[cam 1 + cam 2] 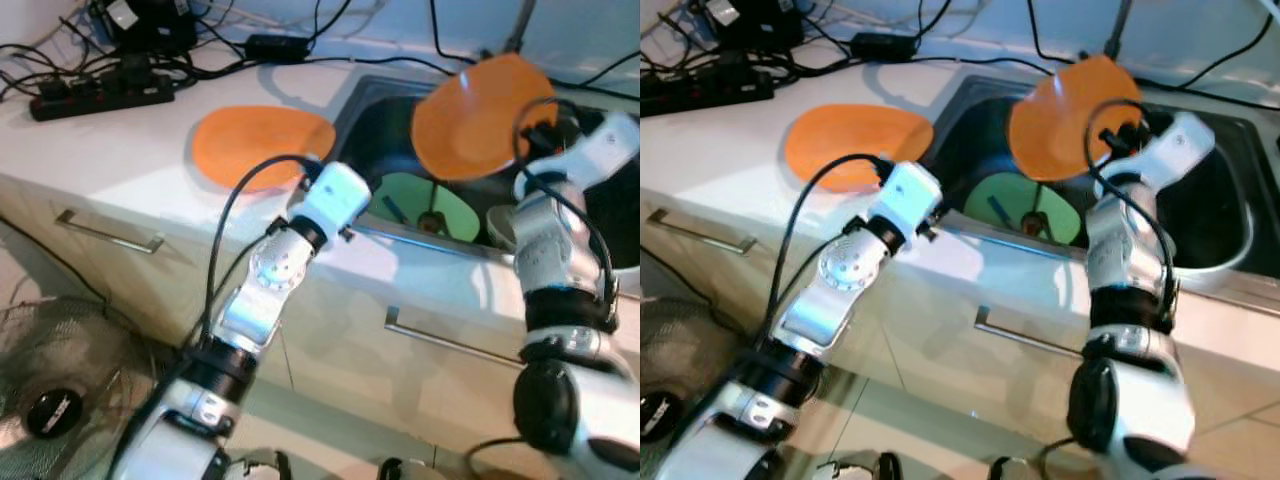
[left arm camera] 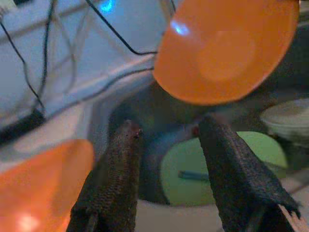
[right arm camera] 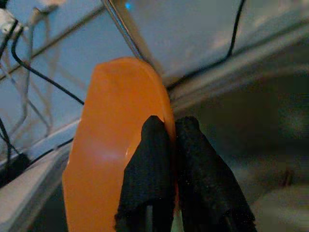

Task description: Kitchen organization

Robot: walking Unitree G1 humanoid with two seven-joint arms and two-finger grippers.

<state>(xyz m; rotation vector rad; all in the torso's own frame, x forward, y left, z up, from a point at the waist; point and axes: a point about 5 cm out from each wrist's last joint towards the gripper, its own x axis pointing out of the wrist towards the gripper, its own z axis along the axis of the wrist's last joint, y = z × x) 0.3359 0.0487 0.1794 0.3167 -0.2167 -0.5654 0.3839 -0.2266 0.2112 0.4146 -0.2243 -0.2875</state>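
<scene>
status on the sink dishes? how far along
Done: one orange plate lies flat on the counter. In hand: right gripper, jaws shut on a second orange plate, above the sink. Left: green plate in the sink; left gripper open, empty.

— What carries everything here?
— A white countertop [image 1: 130,150] with a dark sink [image 1: 385,115] set into it at 3 o'clock.
— What lies on the countertop?
— An orange plate [image 1: 250,142] flat beside the sink's edge; at 11 o'clock, a black power strip [image 1: 100,97] among tangled cables [image 1: 215,45].
</scene>
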